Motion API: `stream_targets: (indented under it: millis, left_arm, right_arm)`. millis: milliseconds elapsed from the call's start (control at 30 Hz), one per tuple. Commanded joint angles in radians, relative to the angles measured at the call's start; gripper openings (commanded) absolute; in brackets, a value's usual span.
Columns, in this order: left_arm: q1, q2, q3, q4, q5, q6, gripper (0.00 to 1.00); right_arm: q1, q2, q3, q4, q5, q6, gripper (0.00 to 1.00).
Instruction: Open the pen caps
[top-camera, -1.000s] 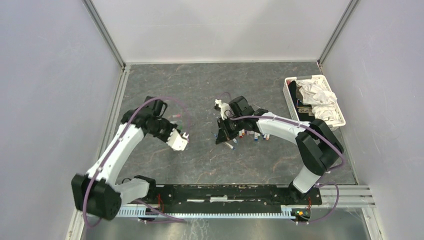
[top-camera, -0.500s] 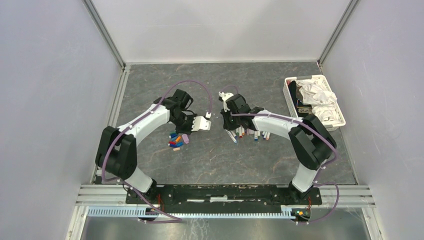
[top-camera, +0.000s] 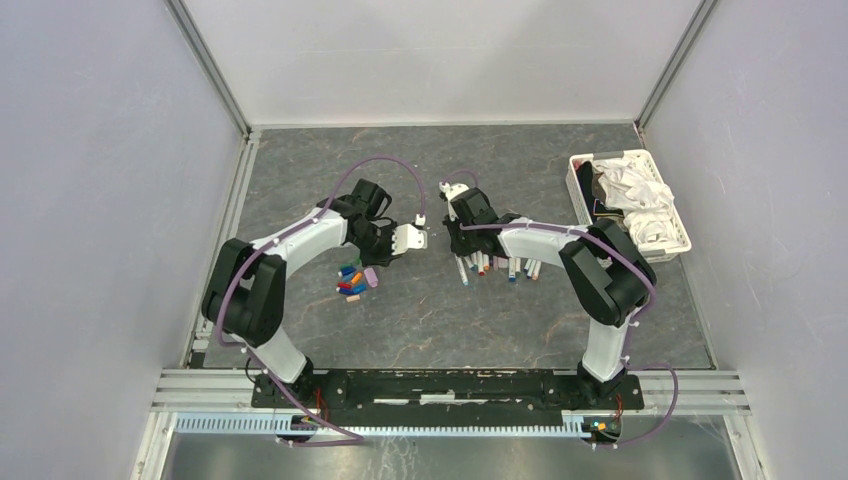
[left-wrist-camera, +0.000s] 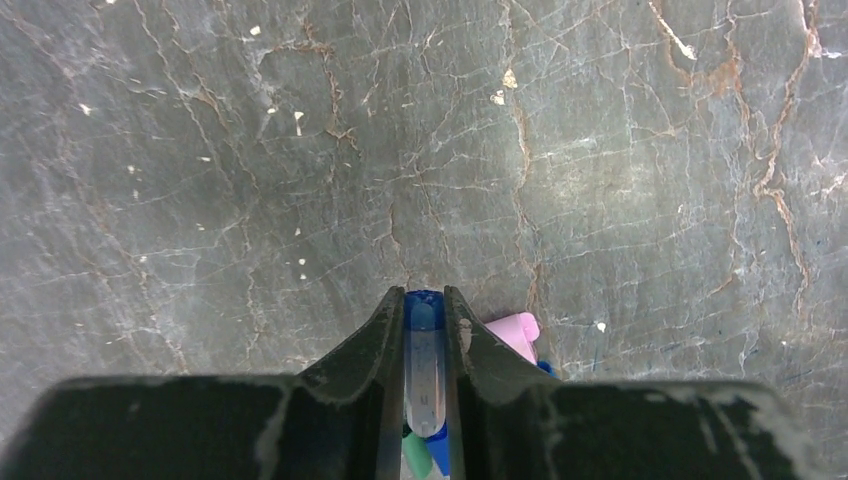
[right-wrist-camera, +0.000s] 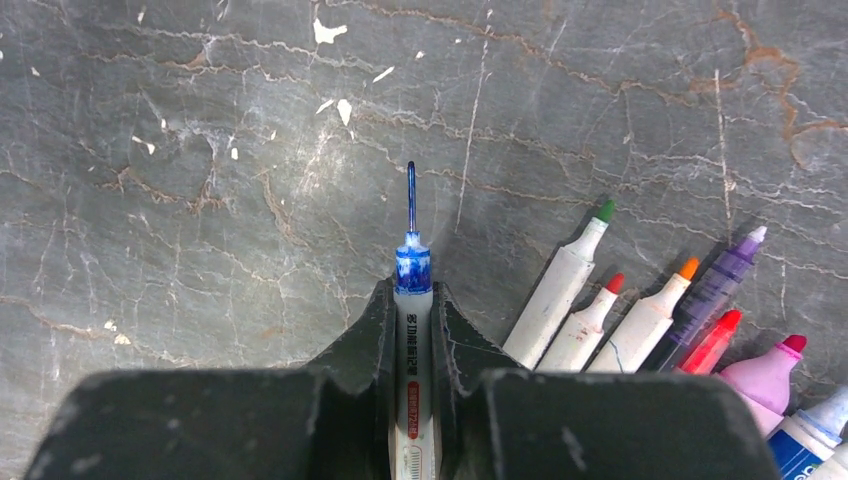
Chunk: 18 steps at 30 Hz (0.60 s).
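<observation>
Compared with a second ago, the left arm is no longer folded back toward its base. It is swung inward, and the pile of caps (top-camera: 352, 280) it hid then is in plain view, just beside the left gripper (left-wrist-camera: 424, 298). The right gripper (right-wrist-camera: 411, 292) sits further from the bases than it did, with the row of uncapped pens (right-wrist-camera: 640, 320) lying just to its right. From half a second ago to now both arms barely shift.

The left gripper is pressed in on a blue cap (left-wrist-camera: 424, 370). The right gripper pinches a pen barrel (right-wrist-camera: 412, 380) whose blue nib (right-wrist-camera: 410, 200) is bare. My reading is that this cap is already off its pen and the step in hand is to set it down with the others. A pink cap (left-wrist-camera: 510, 333) just right of the left fingertips and a green cap (left-wrist-camera: 417, 455) showing beneath them fit that.

The blue cap's long axis runs along the fingers, its blue end at the fingertips pointing away from the wrist and its pale body back toward the palm. The pen barrel likewise lies lengthwise between the right fingers, nib pointing straight out past the tips. As far as the right wrist view shows, the pens beside it have bare tips, so the task looks close to done
</observation>
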<state>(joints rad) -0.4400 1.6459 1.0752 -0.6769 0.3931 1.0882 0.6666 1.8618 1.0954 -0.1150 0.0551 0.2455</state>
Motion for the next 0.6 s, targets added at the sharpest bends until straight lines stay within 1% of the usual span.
stream_targets:
  millis: [0, 167, 233, 467, 567]
  left_arm:
    - [-0.002, 0.034, 0.001, 0.050, -0.007, -0.093, 0.25]
    - [-0.002, 0.045, -0.009, 0.057, -0.010, -0.119, 0.34]
    - [0.000, 0.050, -0.005, 0.062, -0.015, -0.135, 0.35]
    - [0.007, 0.038, 0.008, 0.066, 0.000, -0.167, 0.36]
    - [0.022, 0.028, 0.040, 0.037, 0.023, -0.195, 0.36]
  right_arm:
    - [-0.001, -0.016, -0.023, 0.068, 0.052, 0.007, 0.11]
    - [-0.002, -0.044, -0.066, 0.101, 0.047, 0.021, 0.17]
    - [-0.002, -0.049, -0.073, 0.107, 0.040, 0.027, 0.19]
    - [-0.001, -0.069, -0.078, 0.108, 0.037, 0.034, 0.22]
    - [-0.002, -0.082, -0.085, 0.108, 0.044, 0.029, 0.23]
